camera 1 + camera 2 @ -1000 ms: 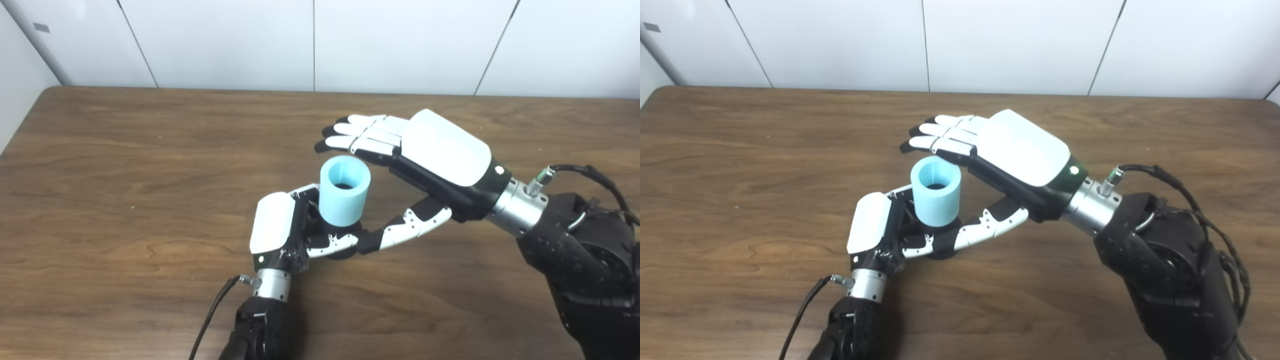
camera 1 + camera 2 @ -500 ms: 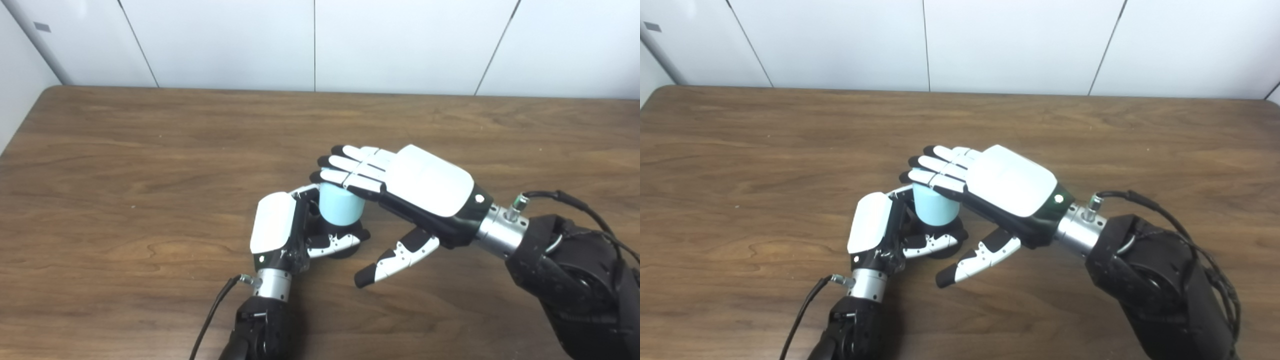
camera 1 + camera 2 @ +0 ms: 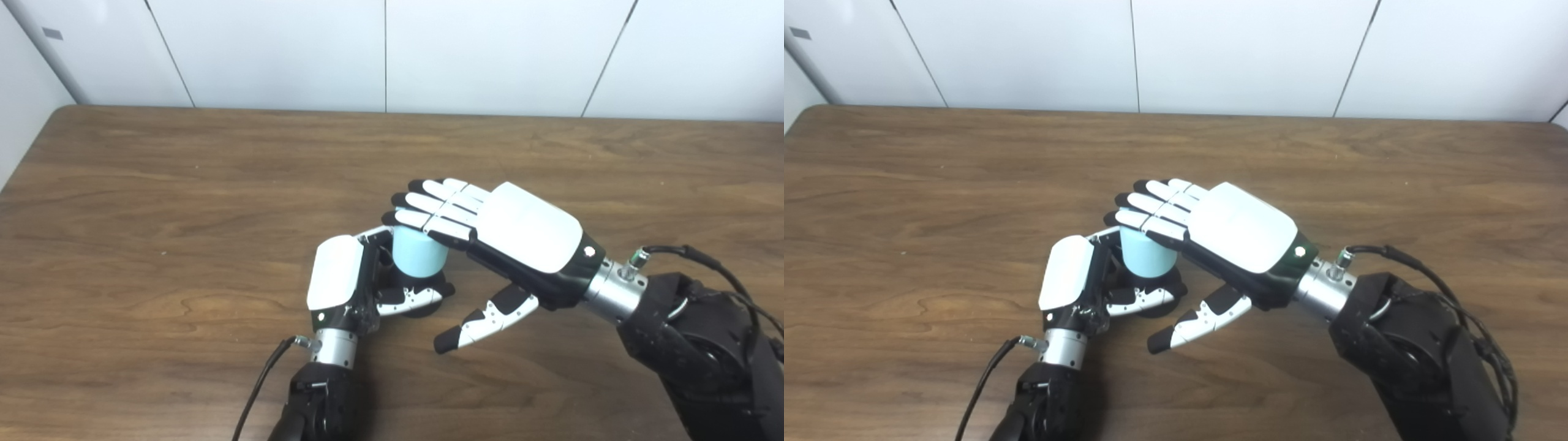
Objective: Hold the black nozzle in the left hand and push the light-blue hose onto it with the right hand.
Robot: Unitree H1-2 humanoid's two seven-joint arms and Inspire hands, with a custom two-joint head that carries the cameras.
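Observation:
The light-blue hose (image 3: 416,260), a short upright cylinder, stands on the black nozzle (image 3: 422,291), whose base shows just below it. My left hand (image 3: 343,282) is shut on the nozzle's base, thumb curled round its front. My right hand (image 3: 508,236) lies flat over the hose, fingers (image 3: 429,214) stretched out and resting on its top rim, which they hide. Its thumb (image 3: 484,318) hangs free to the lower right, touching nothing.
The wooden table (image 3: 153,202) runs wide on every side, its far edge meeting a white panelled wall (image 3: 386,55). A black cable (image 3: 257,386) trails from my left wrist toward the bottom edge.
My right hand has come down from above the hose and laid its fingers on the top rim; its thumb left the nozzle's side. The hose sits as high on the nozzle as before.

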